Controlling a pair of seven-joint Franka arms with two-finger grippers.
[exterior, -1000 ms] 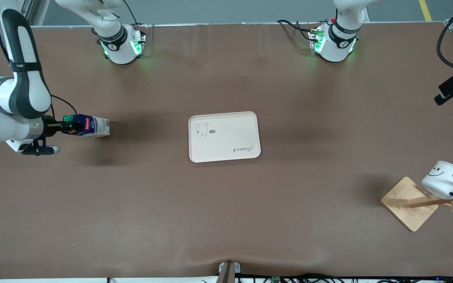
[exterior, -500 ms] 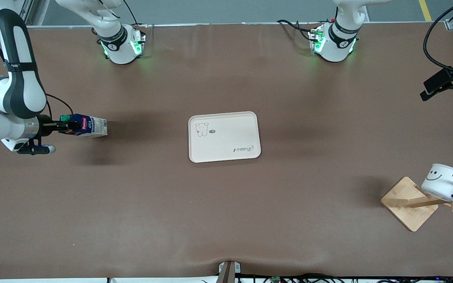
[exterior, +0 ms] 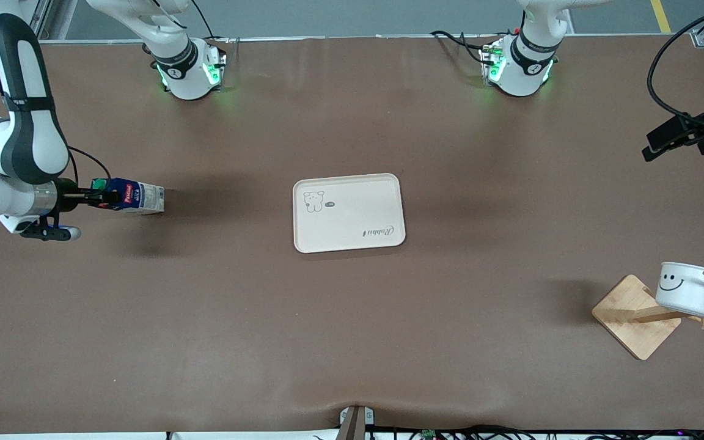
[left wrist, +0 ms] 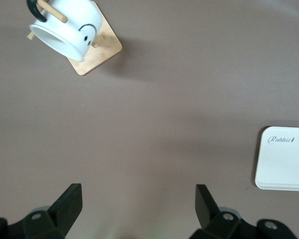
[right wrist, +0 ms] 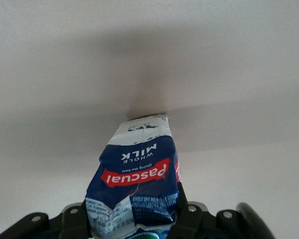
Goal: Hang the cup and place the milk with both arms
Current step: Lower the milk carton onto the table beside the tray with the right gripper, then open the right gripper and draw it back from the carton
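The cup [exterior: 687, 287], a white mug with a smiley face, hangs by its black handle on a peg of the wooden rack [exterior: 633, 318] at the left arm's end of the table. It also shows in the left wrist view [left wrist: 65, 30]. My left gripper [exterior: 676, 137] is open and empty, up in the air and well apart from the cup; its own view shows it too [left wrist: 138, 199]. My right gripper [exterior: 106, 197] is shut on the milk [exterior: 137, 197] at its cap end and holds it tilted, low over the table at the right arm's end. The right wrist view shows the milk [right wrist: 139, 164] between the fingers.
A cream tray [exterior: 348, 211] with a small bear drawing lies at the middle of the table; its corner shows in the left wrist view [left wrist: 284, 159]. The two arm bases [exterior: 190, 70] stand along the table edge farthest from the front camera.
The cup has swung down on its peg from tilted to nearly level. My left gripper has shifted slightly toward the middle of the table. My right gripper with the milk has shifted slightly toward the right arm's end.
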